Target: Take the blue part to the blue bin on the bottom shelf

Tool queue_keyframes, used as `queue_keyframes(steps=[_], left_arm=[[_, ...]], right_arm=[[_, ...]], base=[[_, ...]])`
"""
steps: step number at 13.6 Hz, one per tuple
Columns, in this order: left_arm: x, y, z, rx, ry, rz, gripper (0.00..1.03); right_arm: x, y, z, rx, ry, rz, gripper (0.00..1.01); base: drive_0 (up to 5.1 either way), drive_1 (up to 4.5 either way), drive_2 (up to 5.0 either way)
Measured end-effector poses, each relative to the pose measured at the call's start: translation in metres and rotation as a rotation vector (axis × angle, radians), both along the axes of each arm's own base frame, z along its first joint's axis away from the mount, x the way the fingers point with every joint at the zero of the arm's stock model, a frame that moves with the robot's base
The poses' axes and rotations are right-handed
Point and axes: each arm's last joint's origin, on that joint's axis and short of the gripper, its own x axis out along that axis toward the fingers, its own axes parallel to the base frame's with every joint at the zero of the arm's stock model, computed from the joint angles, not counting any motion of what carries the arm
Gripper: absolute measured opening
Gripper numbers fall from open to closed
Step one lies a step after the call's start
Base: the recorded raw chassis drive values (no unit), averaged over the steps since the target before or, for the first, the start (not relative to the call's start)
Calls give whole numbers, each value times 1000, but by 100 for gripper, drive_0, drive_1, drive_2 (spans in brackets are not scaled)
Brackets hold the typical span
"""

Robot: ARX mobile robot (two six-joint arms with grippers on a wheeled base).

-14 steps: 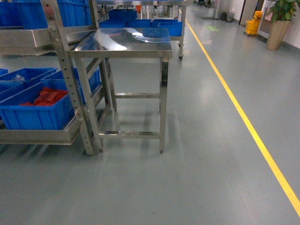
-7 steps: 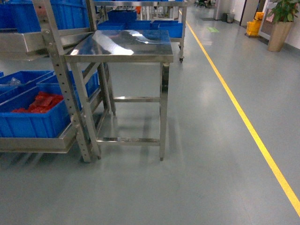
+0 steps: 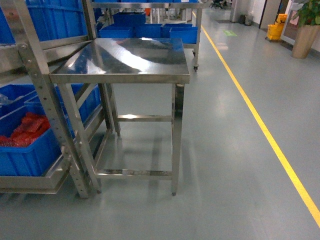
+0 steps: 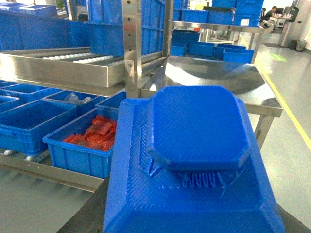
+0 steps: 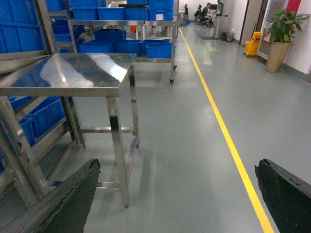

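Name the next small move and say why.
Probably drive the base forward. The left gripper carries the blue part, yet the head view centres on the steel table; the bins sit at its left edge.

A bright blue part (image 4: 194, 160) with a fine ribbed print texture fills the left wrist view. Blue bins (image 4: 80, 145) on the silvery steel rack (image 3: 50, 115) hold red pieces (image 4: 95, 135). The steel table (image 3: 125, 57) is mirror-grey, the floor (image 3: 225, 165) grey-green with a yellow line (image 3: 260, 125). Black gripper fingers (image 5: 63, 199) show in the right wrist view.
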Motion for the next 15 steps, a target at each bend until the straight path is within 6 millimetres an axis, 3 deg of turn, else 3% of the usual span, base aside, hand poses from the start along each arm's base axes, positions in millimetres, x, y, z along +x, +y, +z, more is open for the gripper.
queue_keyframes(steps=[10,15], left_arm=[[0,0,0,3,5,0,43],[0,0,-1,4,6,0,43]], right_arm=[[0,0,0,0,2,0,98],[0,0,0,0,2,0,98]], base=[[-4,413,-421],[-95,70,33]])
